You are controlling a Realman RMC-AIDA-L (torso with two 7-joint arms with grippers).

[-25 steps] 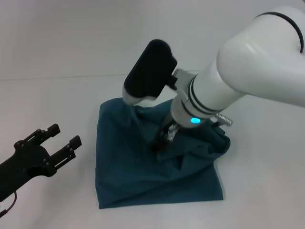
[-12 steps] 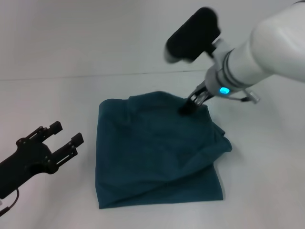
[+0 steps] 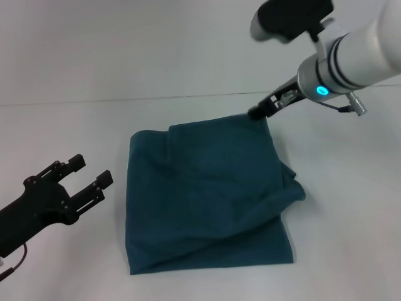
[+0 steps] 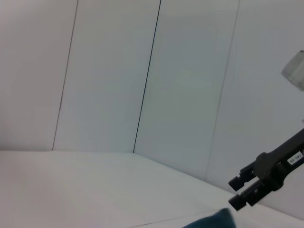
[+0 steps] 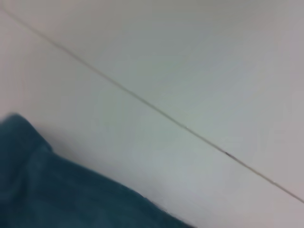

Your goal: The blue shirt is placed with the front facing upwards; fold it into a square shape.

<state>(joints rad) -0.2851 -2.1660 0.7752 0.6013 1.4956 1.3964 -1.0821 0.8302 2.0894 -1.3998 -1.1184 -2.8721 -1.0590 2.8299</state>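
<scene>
The blue shirt (image 3: 203, 194) lies folded into a rough square in the middle of the table, plain teal side up, with a rumpled bulge along its right edge. My right gripper (image 3: 257, 113) hovers at the shirt's far right corner. From the left wrist view, the right gripper (image 4: 236, 193) has its two fingertips wide apart, with nothing between them, just above the shirt corner (image 4: 213, 221). The right wrist view catches only an edge of the shirt (image 5: 47, 190). My left gripper (image 3: 91, 170) stands open to the left of the shirt, off the cloth.
The white table (image 3: 338, 207) surrounds the shirt on all sides. Its far edge meets a pale wall (image 3: 125, 50) behind.
My right gripper rose from the shirt's middle and moved back and right to the far right corner. The cloth it was on now lies flatter. The left arm barely shifted.
</scene>
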